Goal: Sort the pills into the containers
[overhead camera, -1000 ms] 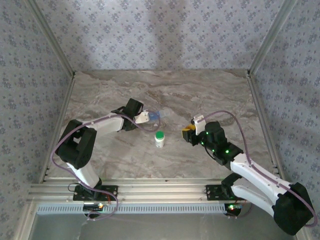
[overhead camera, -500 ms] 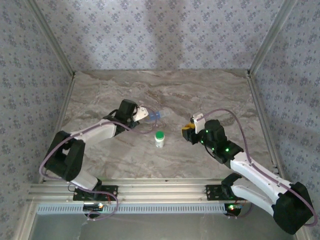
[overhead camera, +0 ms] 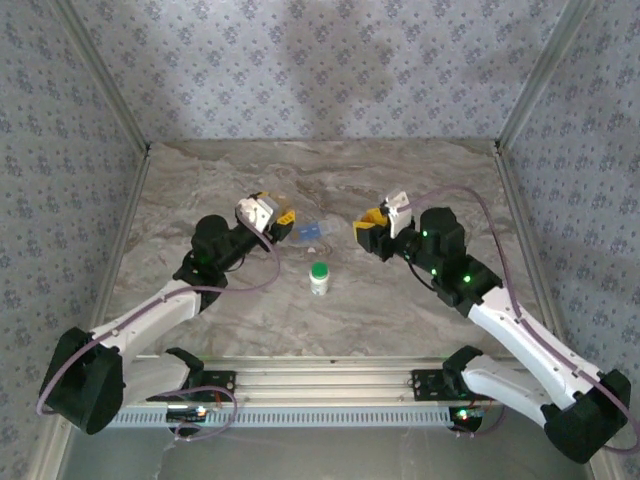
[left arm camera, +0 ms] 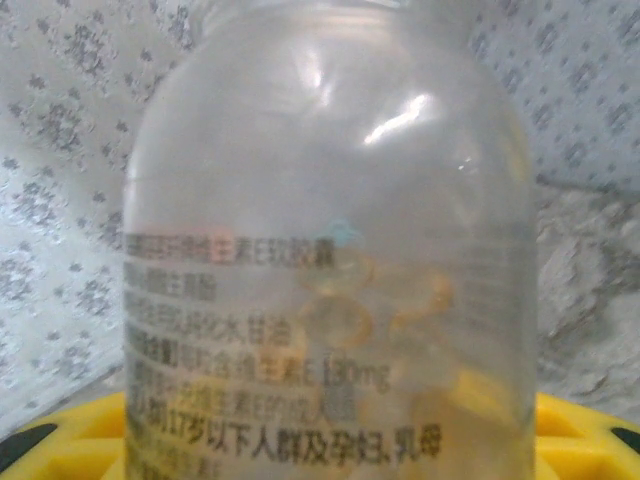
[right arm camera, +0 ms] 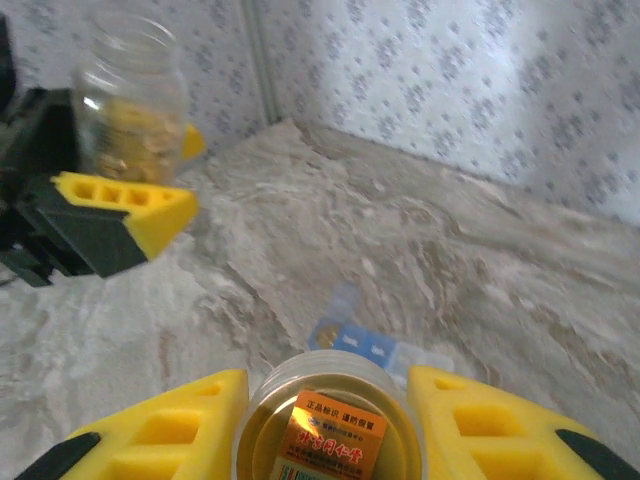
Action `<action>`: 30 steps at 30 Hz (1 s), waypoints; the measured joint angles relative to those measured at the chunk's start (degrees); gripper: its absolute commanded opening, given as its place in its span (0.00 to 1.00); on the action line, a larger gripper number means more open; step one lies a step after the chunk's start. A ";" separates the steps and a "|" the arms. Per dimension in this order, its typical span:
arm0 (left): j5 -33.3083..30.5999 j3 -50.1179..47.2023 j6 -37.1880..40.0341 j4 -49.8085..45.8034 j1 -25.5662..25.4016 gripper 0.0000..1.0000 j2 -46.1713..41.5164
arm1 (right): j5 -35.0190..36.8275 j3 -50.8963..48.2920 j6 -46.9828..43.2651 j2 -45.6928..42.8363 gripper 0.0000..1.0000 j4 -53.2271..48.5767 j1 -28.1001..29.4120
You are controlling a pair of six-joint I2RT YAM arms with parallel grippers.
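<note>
Left gripper (overhead camera: 265,213): clenched on a clear bottle (left arm camera: 330,250), with 2 yellow fingers (left arm camera: 580,435) pressed against its lower sides.
Clear bottle: stood upright in that grasp, left of the tabletop's middle. Black Chinese print ran across its front, and yellowish softgel capsules (left arm camera: 340,320) lay in its lower half.
Right gripper (overhead camera: 377,228): closed around the clear bottle's round lid (right arm camera: 330,430), with a yellow finger (right arm camera: 160,435) close against each side.
Round lid: held in the air right of the tabletop's middle, its amber-tinted top facing the wrist camera. It carried an orange label with Chinese print. Whether that label lay on the lid or inside it could not be told.
Pill organizer (overhead camera: 312,232): blue and translucent, it lay flat near the middle of the marbled tabletop (overhead camera: 330,170), between the 2 grippers and touching neither.
White bottle (overhead camera: 319,277): green-capped and upright, it stood alone on the tabletop. It was nearer the front edge than the pill organizer, and apart from both arms.
Pills: those visible were inside the clear bottle and the pill organizer. The other compartments of the pill organizer were too small and blurred to read.
</note>
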 measured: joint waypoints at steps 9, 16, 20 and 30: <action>4.37 -4.24 -0.37 0.50 -5.88 0.17 -1.86 | -19.12 6.29 -7.21 7.48 0.13 0.63 -0.46; 5.27 -9.92 0.24 1.38 -6.21 0.17 -5.57 | -26.34 7.30 -13.42 12.22 0.12 2.10 3.67; 5.66 -11.54 1.18 1.36 -6.21 0.17 -7.96 | -28.55 10.10 -16.02 14.60 0.13 2.32 4.70; 6.34 -14.88 2.62 1.68 -6.21 0.17 -13.66 | -30.21 16.24 -19.65 20.48 0.13 1.33 7.43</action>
